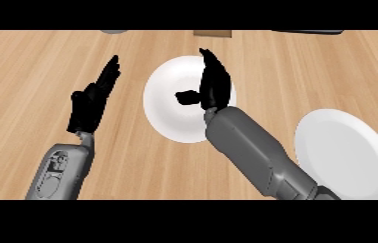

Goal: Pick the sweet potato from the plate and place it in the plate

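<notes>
R hand [214,84] over centre plate [166,99]

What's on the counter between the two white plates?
In the head view, the right forearm crosses that stretch, its hand open over the middle plate. Otherwise only bare wood shows before the right plate. No sweet potato is visible.

The counter [310,72] is light brown wood with long stripes. A white plate [168,94] lies on it in the middle of the frame. Another white plate [343,152] lies at the lower right. Small bits of other things peek in at the top edge, too cut off to tell.
</notes>
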Controlling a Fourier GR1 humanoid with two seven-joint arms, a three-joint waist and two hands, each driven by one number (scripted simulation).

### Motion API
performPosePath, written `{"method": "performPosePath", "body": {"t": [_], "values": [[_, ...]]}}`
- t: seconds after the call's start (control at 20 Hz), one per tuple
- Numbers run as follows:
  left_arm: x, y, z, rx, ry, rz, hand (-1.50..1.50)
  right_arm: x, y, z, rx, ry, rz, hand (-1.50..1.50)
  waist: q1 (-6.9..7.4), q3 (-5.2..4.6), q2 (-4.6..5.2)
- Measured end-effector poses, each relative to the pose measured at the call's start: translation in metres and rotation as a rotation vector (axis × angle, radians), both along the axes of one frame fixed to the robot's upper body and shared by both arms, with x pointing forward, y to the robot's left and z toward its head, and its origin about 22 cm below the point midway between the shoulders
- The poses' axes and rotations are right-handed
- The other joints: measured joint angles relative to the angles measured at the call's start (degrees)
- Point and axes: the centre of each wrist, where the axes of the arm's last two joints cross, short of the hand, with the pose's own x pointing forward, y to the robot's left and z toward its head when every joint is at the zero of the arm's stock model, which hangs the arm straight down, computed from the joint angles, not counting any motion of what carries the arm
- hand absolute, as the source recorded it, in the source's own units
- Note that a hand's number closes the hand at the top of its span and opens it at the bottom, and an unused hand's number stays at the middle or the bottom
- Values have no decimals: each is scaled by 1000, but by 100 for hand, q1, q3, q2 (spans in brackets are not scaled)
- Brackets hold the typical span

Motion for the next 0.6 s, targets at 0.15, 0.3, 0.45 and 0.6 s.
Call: {"method": "performPosePath", "body": {"t": [0.15, 0.3, 0.45, 0.6], "values": [[0, 5, 0, -1, 5, 13, 0, -1, 0, 4, 94, -79, -39, -150, -83, -1, -29], [-4, 15, -5, 2, 9, 47, 0, -2, -6, 7, 173, -126, -89, -150, -246, -4, -71], [-8, 22, -8, 2, 13, 73, 0, -14, -20, -5, 226, -158, -135, -150, -403, -6, -115], [-13, 33, -8, 8, 22, 88, 0, -27, -45, -10, 270, -184, -177, -150, -493, -8, -141]]}}
